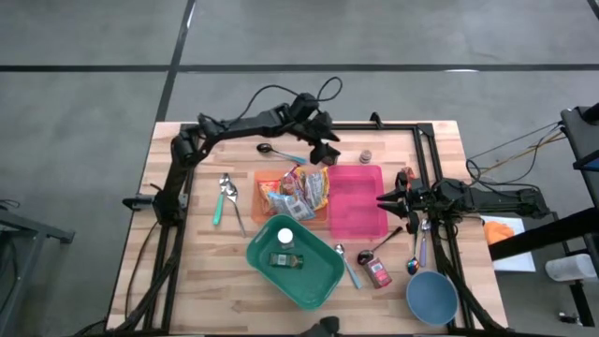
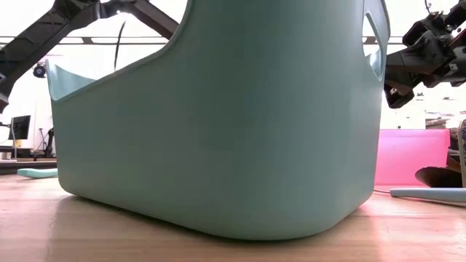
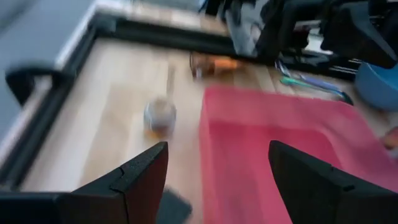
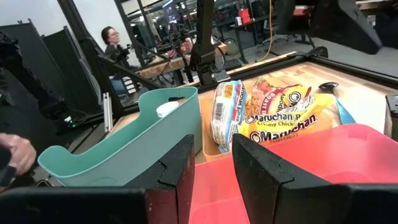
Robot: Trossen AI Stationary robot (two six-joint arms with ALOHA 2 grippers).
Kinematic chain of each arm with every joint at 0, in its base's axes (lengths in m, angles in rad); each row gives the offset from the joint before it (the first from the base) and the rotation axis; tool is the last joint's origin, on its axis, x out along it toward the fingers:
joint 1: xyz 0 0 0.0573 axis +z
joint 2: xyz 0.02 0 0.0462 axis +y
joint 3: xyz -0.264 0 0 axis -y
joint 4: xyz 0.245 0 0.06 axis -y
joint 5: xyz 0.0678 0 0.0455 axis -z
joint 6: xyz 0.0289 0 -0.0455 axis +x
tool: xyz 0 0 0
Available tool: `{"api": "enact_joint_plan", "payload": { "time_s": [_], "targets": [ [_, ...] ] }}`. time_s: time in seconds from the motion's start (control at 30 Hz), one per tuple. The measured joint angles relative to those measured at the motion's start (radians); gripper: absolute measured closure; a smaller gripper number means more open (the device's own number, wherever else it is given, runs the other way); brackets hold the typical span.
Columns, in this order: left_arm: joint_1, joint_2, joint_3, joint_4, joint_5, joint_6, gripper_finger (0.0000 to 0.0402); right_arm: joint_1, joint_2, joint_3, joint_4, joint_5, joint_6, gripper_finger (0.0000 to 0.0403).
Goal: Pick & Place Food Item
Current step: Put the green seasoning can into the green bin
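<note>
Several instant-noodle packets (image 1: 299,190) (image 4: 273,118) lie in an orange tray (image 1: 263,180) at mid-table. An empty pink tray (image 1: 356,220) (image 3: 267,143) (image 4: 323,155) sits right beside it. My left gripper (image 1: 326,150) (image 3: 217,149) hovers open over the far ends of the two trays, with nothing between its fingers. My right gripper (image 1: 382,199) (image 4: 213,149) waits level at the pink tray's right side. Its fingers are a little apart and hold nothing.
A green tub (image 1: 314,281) (image 2: 218,131) holding a bottle stands near the front edge. A small jar (image 1: 366,155) (image 3: 160,116) stands beyond the pink tray. Spoons (image 1: 225,192), a blue bowl (image 1: 431,297) and a red packet (image 1: 377,271) lie around. A person (image 4: 112,37) sits beyond the table.
</note>
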Motion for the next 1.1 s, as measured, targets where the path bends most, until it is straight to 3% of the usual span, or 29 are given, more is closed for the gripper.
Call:
{"api": "enact_joint_plan", "payload": {
  "time_s": [0.2,0.43,0.7,0.97,1.1],
  "targets": [
    [-0.007,0.0,-0.065,0.197,-0.015,0.017,0.012,0.0,0.0,0.0,0.0,0.0,0.0,0.0296],
    [0.004,-0.001,-0.138,0.282,0.031,0.014,0.012,0.0,0.0,0.0,0.0,0.0,0.0,0.0296],
    [0.033,-0.002,-0.2,0.366,-0.004,-0.014,0.012,0.0,0.0,0.0,0.0,0.0,0.0,0.0296],
    [0.037,-0.004,-0.221,0.357,0.005,0.059,0.012,0.0,0.0,0.0,0.0,0.0,0.0,0.0296],
    [0.035,-0.032,-0.222,0.305,0.006,0.019,0.012,0.0,0.0,0.0,0.0,0.0,0.0,0.0296]
  ]
}}
